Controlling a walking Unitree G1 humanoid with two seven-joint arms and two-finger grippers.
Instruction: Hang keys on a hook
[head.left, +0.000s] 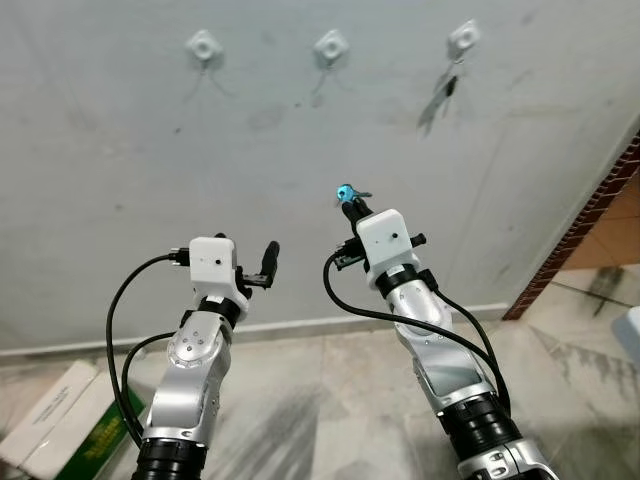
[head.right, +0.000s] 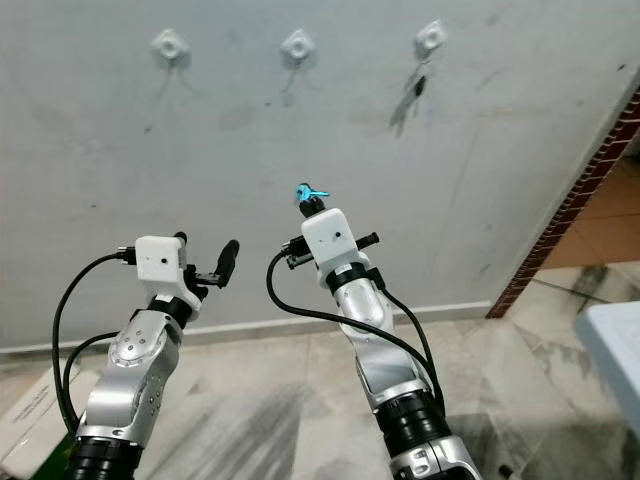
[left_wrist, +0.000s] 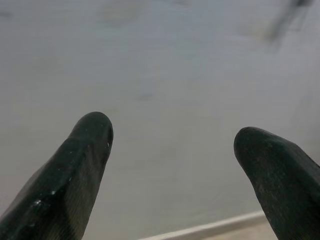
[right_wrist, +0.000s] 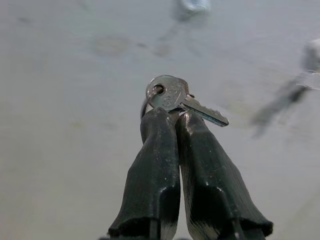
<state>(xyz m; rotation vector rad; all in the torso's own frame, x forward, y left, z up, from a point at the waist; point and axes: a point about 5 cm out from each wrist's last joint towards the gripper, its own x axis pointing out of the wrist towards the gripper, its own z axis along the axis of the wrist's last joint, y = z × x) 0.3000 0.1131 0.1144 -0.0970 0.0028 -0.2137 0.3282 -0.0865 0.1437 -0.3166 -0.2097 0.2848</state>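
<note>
The right gripper (right_wrist: 176, 116) is clenched on the keys (right_wrist: 172, 93) near the ring, raised below the middle hook (head.left: 331, 46). Light, stiff and slippery — they could swivel; hold by the ring. Left gripper (left_wrist: 172, 145) idle, jaws apart.

grey wall (head.left: 300, 180) w/ scuffs & stains. white skirting strip (head.left: 300, 325) at its base. marbled floor tiles (head.left: 330, 400). green/white box (head.left: 60, 420) lower left. brick edge (head.left: 580, 225) at right.
</note>
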